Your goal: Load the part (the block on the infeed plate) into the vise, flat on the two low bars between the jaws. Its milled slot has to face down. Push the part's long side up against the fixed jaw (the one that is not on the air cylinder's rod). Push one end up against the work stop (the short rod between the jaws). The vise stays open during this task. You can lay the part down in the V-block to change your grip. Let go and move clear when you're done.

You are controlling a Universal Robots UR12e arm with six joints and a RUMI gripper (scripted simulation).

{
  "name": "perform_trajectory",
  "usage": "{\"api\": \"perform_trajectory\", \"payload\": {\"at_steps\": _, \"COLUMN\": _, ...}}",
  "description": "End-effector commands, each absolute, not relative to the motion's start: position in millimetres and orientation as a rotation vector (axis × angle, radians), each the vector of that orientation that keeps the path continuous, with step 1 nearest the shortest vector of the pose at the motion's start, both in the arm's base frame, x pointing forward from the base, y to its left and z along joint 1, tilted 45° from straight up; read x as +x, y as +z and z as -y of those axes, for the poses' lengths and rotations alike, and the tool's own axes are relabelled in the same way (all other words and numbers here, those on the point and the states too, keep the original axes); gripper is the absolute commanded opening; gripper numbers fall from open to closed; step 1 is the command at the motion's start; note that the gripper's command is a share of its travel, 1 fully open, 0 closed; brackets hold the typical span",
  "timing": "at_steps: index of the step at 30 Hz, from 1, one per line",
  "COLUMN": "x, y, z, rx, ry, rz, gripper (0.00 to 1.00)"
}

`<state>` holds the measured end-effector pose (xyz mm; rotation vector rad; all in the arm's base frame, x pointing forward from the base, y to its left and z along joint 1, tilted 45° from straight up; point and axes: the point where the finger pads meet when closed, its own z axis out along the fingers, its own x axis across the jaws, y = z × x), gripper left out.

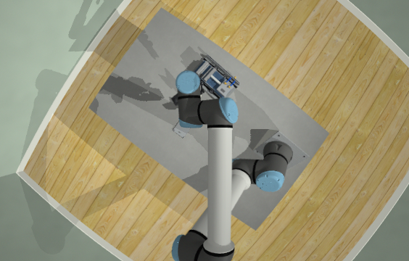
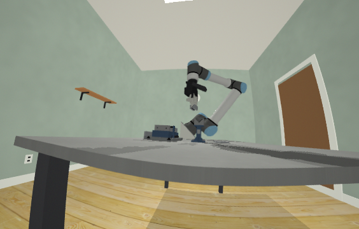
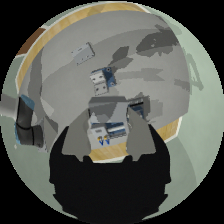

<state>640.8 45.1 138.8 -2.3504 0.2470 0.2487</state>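
Between the fingertips of the pincer (image 2: pixel 193 102) (image 3: pixel 109 114), high over the bench (image 1: pixel 132 69) (image 2: pixel 198 159) (image 3: pixel 60 75), sits the grey block (image 2: pixel 193 107) (image 3: pixel 108 106), gripped and clear of everything below. From above, the arm hides it. The wrist view puts it between the V-block (image 3: pixel 100 79) and the vise (image 1: pixel 226 90) (image 2: pixel 163 133) (image 3: pixel 98 133), with the infeed plate (image 1: pixel 180 130) (image 3: pixel 83 52) farther off, nothing on it.

I'd expect machined metal: stiff, fairly weighty for its size, and not something the fingers will dent. Smooth faces could let it slip or pivot if it were pinched near an end, so I'd take it across two parallel sides, close to mid-length, with the underside left free for the low bars. It should stand a firm push against the fixed jaw and the work stop, though a hard knock might twist it in the grip.

As for looks, it is plain, matt grey and straight-edged, one broad face darker than the strip beside it in the wrist view. I can't make out the milled slot, so which way it faces remains unsure; that wants checking before the part is lowered.
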Motion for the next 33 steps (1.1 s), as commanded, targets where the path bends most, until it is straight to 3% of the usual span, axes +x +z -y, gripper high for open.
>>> {"api": "perform_trajectory", "payload": {"at_steps": 1, "x": 645.1, "y": 134.1, "z": -39.2, "rx": -2.347, "ry": 0.272, "rz": -0.308, "gripper": 0.00}}
{"api": "perform_trajectory", "payload": {"at_steps": 33, "x": 667.5, "y": 96.9, "z": -2.6, "rx": -2.286, "ry": 0.434, "rz": -0.712, "gripper": 0.00}}
